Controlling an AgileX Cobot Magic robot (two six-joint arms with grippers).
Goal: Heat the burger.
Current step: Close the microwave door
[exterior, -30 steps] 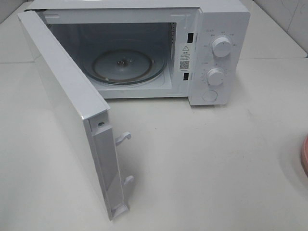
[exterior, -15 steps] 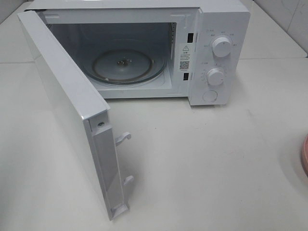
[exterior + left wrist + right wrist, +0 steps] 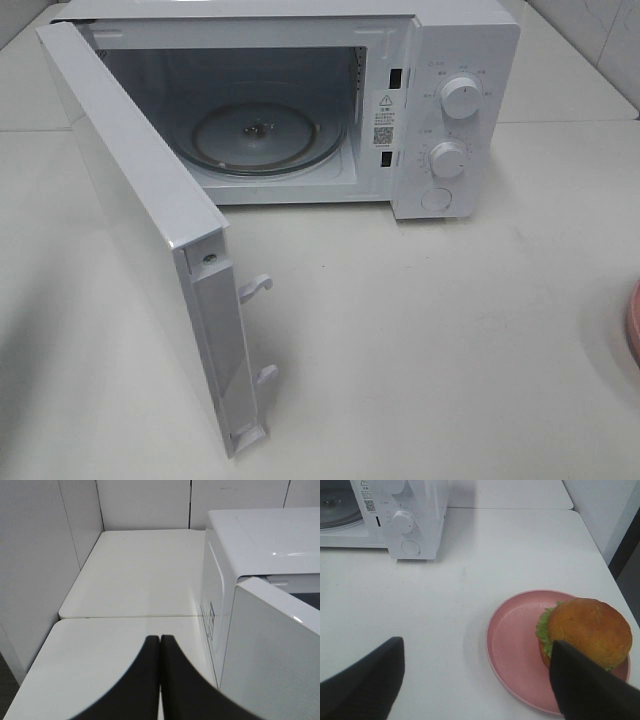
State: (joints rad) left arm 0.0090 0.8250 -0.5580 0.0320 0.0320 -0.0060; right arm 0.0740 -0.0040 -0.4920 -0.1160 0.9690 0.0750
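The burger (image 3: 590,630), with a golden-brown bun and green lettuce, sits on the right side of a round pink plate (image 3: 512,650) in the right wrist view. My right gripper (image 3: 475,680) is open above the table on the near side of the plate. One of its fingers (image 3: 590,690) overlaps the burger's near edge; I cannot tell whether it touches. My left gripper (image 3: 160,650) is shut and empty, left of the white microwave (image 3: 260,555). Neither gripper shows in the exterior view. The microwave (image 3: 450,110) stands open, with a bare glass turntable (image 3: 265,140) inside.
The microwave door (image 3: 150,230) swings out far toward the front left. Only a sliver of the pink plate (image 3: 635,325) shows at the right edge of the exterior view. White wall panels (image 3: 40,570) stand close on the left of the table.
The sliver of pink plate at the right edge of the exterior view has not changed. The microwave and its door have not moved.
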